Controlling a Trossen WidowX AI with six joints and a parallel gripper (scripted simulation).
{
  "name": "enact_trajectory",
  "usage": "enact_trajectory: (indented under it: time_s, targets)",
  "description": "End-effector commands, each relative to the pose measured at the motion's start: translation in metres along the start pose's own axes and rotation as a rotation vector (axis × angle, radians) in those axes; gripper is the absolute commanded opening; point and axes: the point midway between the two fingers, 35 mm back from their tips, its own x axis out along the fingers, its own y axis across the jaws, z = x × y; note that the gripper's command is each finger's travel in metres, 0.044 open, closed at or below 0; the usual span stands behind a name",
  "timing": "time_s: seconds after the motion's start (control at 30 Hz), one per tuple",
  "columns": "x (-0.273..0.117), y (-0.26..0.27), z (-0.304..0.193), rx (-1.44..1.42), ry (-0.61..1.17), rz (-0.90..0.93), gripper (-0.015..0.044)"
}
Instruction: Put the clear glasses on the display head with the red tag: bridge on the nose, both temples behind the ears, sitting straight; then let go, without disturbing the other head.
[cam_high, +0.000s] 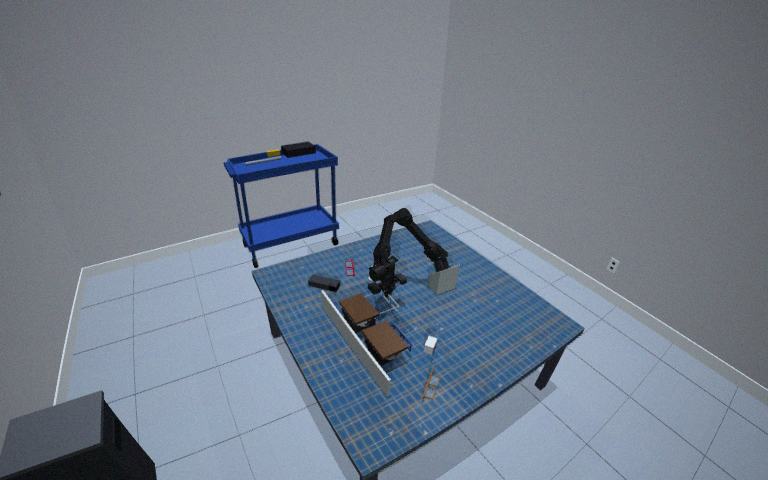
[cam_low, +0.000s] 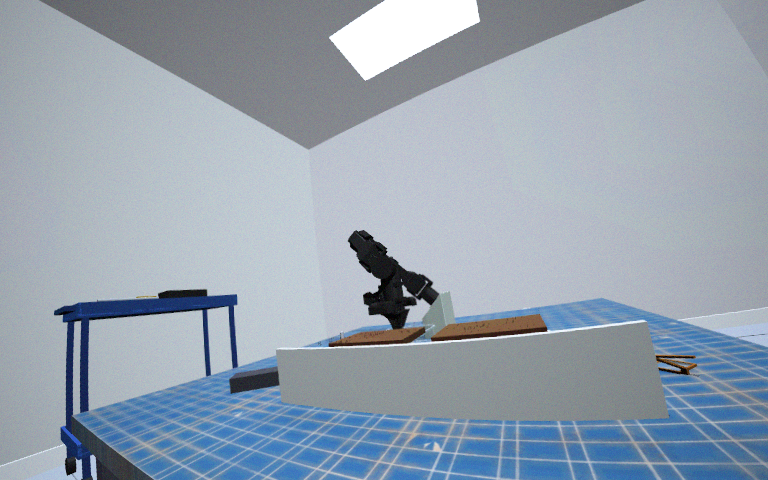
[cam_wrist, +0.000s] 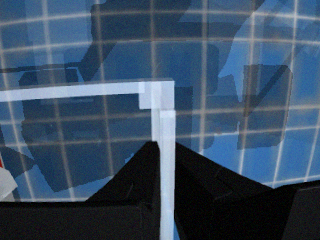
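Note:
The clear glasses (cam_wrist: 75, 90) (cam_low: 429, 328) are held above the table; a corner and one long pale bar show in the wrist view. My gripper (cam_high: 387, 293) (cam_low: 398, 326) (cam_wrist: 159, 151) is shut on that bar. It is beside the farther brown-topped display stand (cam_high: 359, 308) (cam_low: 376, 337). The other brown-topped stand (cam_high: 385, 339) (cam_low: 489, 327) has blue glasses (cam_high: 408, 341) at its front. The heads beneath the brown tops are mostly hidden, and I cannot tell which has the red tag. A pale piece with a bit of red (cam_wrist: 6, 183) shows at the wrist view's left edge.
A long white panel (cam_high: 355, 342) (cam_low: 470, 376) stands behind both heads. A pale upright block (cam_high: 444, 279) is near the arm's base. Red glasses (cam_high: 350, 268), a dark case (cam_high: 323, 282) (cam_low: 253, 380), a white box (cam_high: 430, 344) and orange glasses (cam_high: 431, 385) (cam_low: 676, 363) lie around.

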Motion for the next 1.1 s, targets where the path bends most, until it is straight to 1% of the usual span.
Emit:
enact_trajectory:
  time_s: [0.0,1.07]
  targets:
    - [0.001,0.006,-0.001,-0.007,-0.005,-0.003,0.0]
    - [0.002,0.054,0.0,-0.005,-0.005,-0.001,0.0]
